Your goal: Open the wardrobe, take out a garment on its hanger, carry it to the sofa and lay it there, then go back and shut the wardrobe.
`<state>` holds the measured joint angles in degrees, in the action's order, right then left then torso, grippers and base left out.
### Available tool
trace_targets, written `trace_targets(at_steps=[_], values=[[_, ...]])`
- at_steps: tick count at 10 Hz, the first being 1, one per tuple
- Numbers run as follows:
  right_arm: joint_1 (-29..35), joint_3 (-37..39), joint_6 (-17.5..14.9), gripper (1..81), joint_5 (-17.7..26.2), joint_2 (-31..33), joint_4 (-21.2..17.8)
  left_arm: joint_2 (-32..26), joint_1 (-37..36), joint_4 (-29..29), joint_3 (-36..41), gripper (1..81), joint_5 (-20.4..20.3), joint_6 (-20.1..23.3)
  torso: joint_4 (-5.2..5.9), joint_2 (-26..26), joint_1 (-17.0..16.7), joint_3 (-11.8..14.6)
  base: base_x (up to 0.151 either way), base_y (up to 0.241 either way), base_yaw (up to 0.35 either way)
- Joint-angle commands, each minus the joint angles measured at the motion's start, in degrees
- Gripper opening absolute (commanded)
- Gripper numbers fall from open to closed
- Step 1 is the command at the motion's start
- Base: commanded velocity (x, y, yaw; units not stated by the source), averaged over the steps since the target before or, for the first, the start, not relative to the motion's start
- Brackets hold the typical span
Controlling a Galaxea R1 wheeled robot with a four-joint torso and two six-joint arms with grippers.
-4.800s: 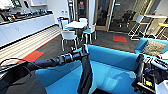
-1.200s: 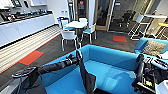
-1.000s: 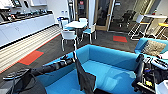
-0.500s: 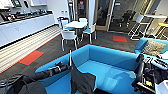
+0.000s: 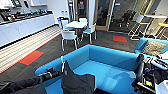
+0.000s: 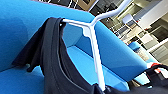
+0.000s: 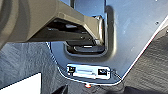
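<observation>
Sofa (image 5: 110, 72) seat open ahead, garment (image 5: 76, 82) draped near-left, gear (image 5: 150, 75) blocks rt

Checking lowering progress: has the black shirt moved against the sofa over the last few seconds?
Yes. The black shirt has come down and toward the camera against the sofa.

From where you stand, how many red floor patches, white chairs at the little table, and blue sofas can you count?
Red floor patches: 2
White chairs: 3
Blue sofas: 2
Total: 7
</observation>
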<state>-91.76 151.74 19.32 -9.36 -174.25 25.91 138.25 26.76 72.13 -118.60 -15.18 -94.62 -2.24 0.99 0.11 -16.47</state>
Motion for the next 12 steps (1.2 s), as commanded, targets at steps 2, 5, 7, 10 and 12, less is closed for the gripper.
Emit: trace_targets(at_steps=[2, 5, 7, 10, 12], values=[[-0.6, -0.4, 0.1, 81.1, 3.1, -0.1, 0.2, -3.8, -5.8, 1.0, -1.0, 1.0, 0.1, 0.6, 0.00, 0.0, 0.0, 0.0, 0.000, 0.000, 0.000], [-0.7, -0.3, 0.0, 81.1, 3.1, -0.1, 0.2, -3.9, -1.6, 0.9, -5.3, 1.0, 0.1, 1.6, 0.00, 0.0, 0.0, 0.0, 0.000, 0.000, 0.000], [-0.8, -0.3, 0.0, 81.1, 3.0, -0.1, 0.3, -2.9, 1.0, 0.9, -9.5, 1.0, 0.1, 2.0, 0.00, 0.0, 0.0, 0.0, 0.000, 0.000, 0.000], [-0.8, -0.3, 0.0, 81.1, 2.9, -0.1, 0.3, -0.6, 3.6, 1.1, -16.4, 1.0, 0.0, 2.4, 0.00, 0.0, 0.0, 0.0, 0.000, 0.000, 0.000], [-0.8, -0.4, 0.0, 81.1, 2.9, -0.1, 0.3, 0.0, 5.0, 1.0, -18.9, 1.0, 0.1, 3.7, 0.00, 0.0, 0.0, 0.0, 0.000, 0.000, 0.000]])
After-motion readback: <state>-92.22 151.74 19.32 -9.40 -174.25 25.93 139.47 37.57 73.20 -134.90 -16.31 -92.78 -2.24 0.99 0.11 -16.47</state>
